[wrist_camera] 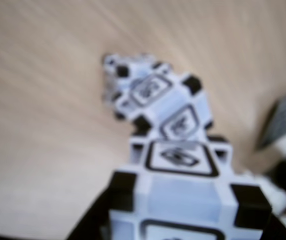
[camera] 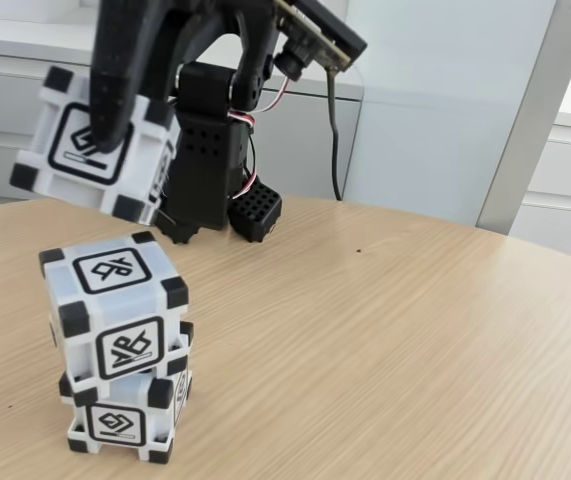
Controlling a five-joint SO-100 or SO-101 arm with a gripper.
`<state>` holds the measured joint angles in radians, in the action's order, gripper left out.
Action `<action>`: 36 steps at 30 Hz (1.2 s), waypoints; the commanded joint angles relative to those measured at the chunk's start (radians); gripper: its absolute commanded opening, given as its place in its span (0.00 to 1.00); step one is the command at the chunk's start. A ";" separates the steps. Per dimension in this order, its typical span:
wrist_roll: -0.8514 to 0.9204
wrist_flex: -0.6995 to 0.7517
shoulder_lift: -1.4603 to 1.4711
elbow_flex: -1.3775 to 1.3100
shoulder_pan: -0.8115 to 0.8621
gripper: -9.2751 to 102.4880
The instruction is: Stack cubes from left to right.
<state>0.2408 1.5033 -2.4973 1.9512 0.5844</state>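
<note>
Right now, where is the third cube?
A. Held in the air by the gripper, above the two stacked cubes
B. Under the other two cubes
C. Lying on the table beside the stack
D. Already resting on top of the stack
A: in the fixed view the gripper holds the third cube, tilted, clear of the top cube, which sits on the bottom cube.

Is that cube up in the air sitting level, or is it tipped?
Tipped. In the fixed view the held cube hangs tilted in the gripper, its edges slanting, above the two-cube stack on the table.
</note>
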 commanded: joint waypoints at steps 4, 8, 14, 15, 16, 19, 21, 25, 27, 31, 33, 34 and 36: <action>-0.084 0.018 0.061 -0.259 -0.002 0.08; -0.094 0.144 0.184 -0.426 -0.002 0.08; -0.095 0.288 0.387 -0.600 -0.002 0.08; -0.086 0.290 0.413 -0.601 -0.002 0.08; -0.077 0.290 0.436 -0.604 -0.002 0.08; -0.049 0.290 0.499 -0.609 -0.002 0.08; -0.031 0.290 0.541 -0.609 -0.002 0.08; 0.002 0.278 0.627 -0.609 -0.002 0.08; 0.023 0.284 0.650 -0.609 -0.002 0.08; 0.055 0.290 0.650 -0.611 -0.005 0.08; 0.071 0.291 0.640 -0.611 -0.028 0.08; 0.077 0.295 0.638 -0.611 -0.048 0.08; 0.066 0.296 0.637 -0.611 -0.080 0.08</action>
<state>0.3083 1.7810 -1.8423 1.3883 0.5446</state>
